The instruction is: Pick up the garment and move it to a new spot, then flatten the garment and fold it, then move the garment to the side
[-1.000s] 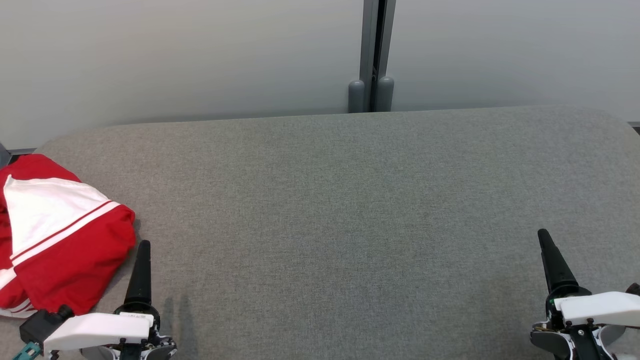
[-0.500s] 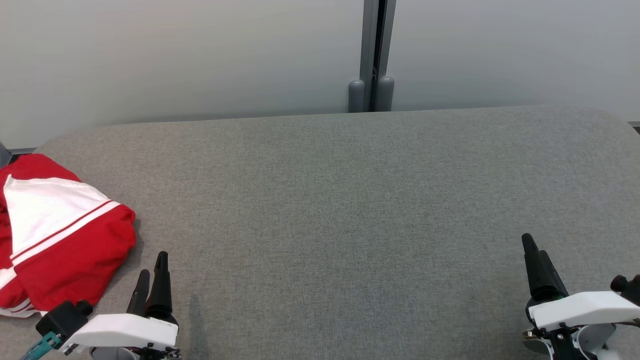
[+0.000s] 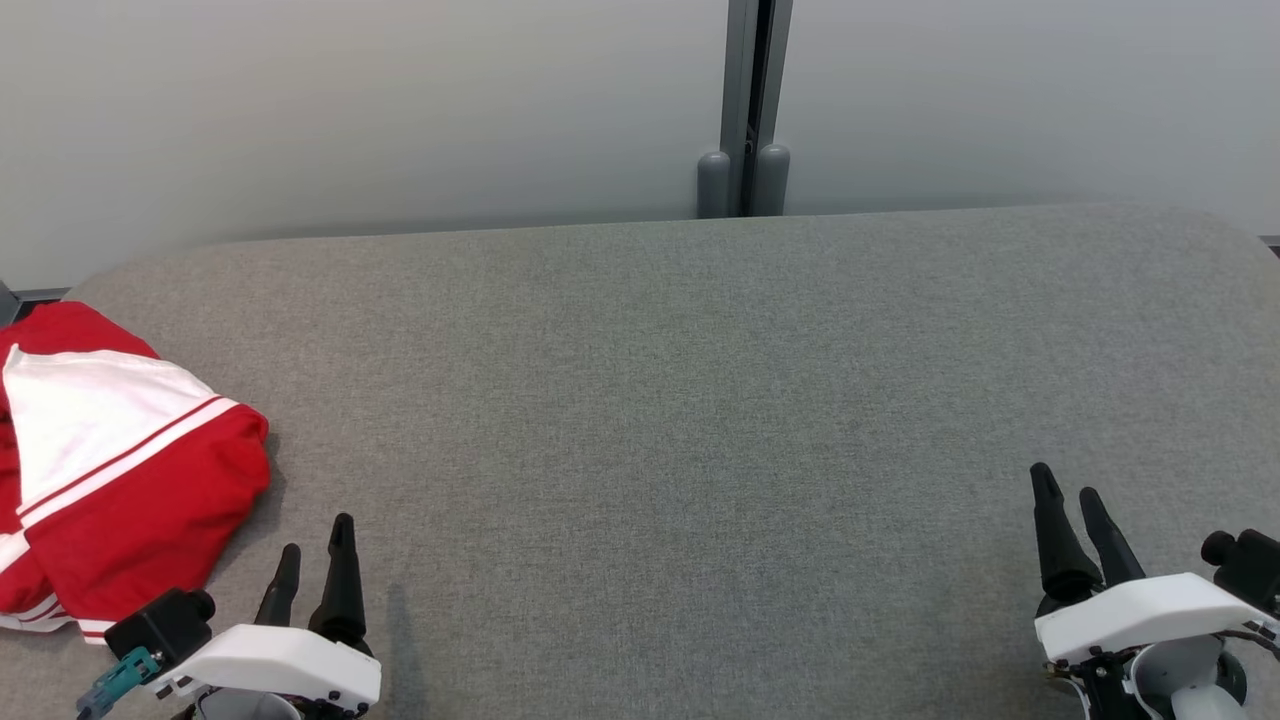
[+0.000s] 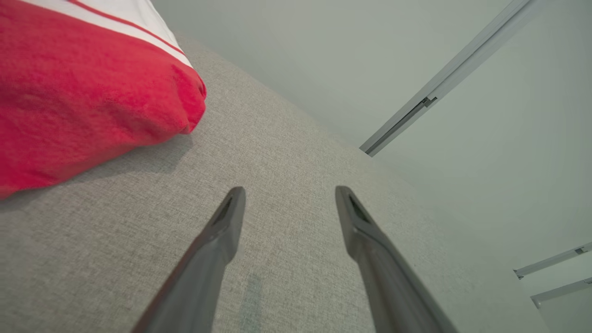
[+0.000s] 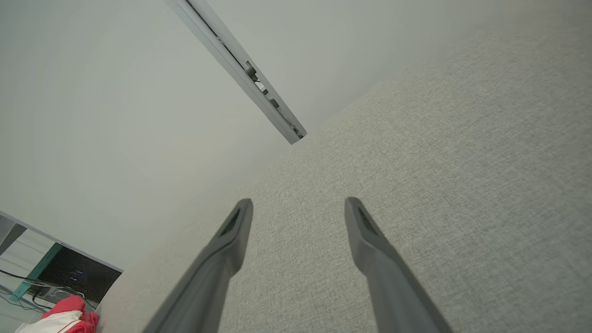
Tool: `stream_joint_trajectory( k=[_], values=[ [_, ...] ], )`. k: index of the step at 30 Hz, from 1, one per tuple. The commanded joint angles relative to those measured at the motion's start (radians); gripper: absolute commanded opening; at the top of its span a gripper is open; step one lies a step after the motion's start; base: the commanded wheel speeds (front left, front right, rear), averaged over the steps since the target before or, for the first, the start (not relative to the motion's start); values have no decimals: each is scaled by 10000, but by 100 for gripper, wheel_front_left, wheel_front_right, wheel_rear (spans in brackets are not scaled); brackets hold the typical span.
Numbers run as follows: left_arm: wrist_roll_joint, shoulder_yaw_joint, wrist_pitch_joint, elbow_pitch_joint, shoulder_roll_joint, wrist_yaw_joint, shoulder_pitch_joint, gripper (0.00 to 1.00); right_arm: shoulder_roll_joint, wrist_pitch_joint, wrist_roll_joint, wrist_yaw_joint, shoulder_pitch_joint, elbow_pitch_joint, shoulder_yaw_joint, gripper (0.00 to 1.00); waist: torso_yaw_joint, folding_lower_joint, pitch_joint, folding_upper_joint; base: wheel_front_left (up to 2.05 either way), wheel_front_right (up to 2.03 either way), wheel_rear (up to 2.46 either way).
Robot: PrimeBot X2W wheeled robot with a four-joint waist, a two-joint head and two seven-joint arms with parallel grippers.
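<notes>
A grey fabric-covered tabletop [image 3: 640,400] with rounded far corners spreads beneath and ahead of the left gripper [image 3: 317,533] and the right gripper [image 3: 1063,480]. Past its far edge, straight ahead of both, stands a pale grey panelled wall [image 3: 350,110] in soft, even light. Between the two grippers and well ahead of them, a dark grey vertical post [image 3: 748,90] splits the wall, with two rounded grey caps [image 3: 712,185] at its foot, just behind the table's edge.

Red/white garment [image 3: 110,470] folded (table's left).
</notes>
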Motion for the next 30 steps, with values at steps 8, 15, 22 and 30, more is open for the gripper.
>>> stream_joint_trajectory(
  k=[8, 15, 22, 30],
  values=[
    [1191, -189, -309, 75, 125, 284, -311, 100, -71, -341, -1347, 14, -321, 39, 160, 100, 21, 0, 51, 0, 0, 0, 0],
    [1925, -265, -507, 113, 141, 451, -198, 100, -50, -544, -2204, 15, -261, 41, 232, 100, 26, 0, 31, 0, 0, 0, 0],
    [2693, -341, -695, 95, 170, 619, -66, 100, -31, -729, -3070, 16, -156, 137, 332, 100, 30, 0, 1, 0, 0, 0, 0],
    [3486, -409, -894, -15, 191, 737, 111, 100, 11, -932, -3912, 18, 10, 56, 268, 100, 28, 0, -135, 0, 0, 0, 0]
  ],
)
